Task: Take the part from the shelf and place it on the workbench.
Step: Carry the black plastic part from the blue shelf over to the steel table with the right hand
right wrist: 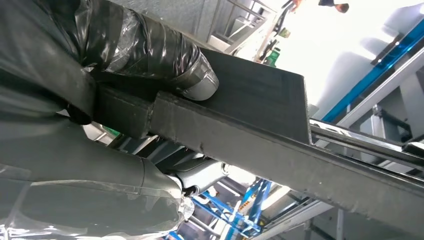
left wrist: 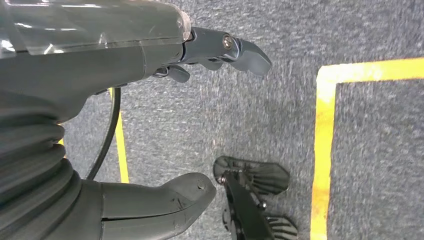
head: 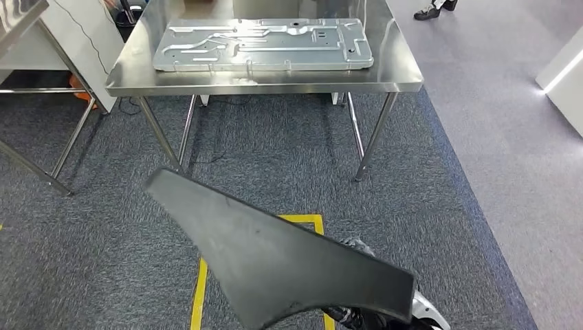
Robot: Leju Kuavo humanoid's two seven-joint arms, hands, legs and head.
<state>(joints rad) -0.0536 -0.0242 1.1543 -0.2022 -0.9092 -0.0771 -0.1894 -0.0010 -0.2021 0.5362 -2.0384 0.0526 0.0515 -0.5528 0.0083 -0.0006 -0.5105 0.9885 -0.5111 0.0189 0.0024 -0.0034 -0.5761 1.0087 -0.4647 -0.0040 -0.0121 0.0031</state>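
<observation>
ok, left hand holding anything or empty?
Empty. Left hand hangs over the carpet, thumb and fingers apart, nothing between them. The black part is in the right hand.

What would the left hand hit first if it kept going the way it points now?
Probably the carpet. The left hand hangs open, fingers toward the floor, with nothing between them and the carpet; a yellow line lies just off to one side. Depth is unclear.

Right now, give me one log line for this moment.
right hand: grips black part | left hand: empty, fingers apart | workbench: ahead, metal panel on it
</observation>
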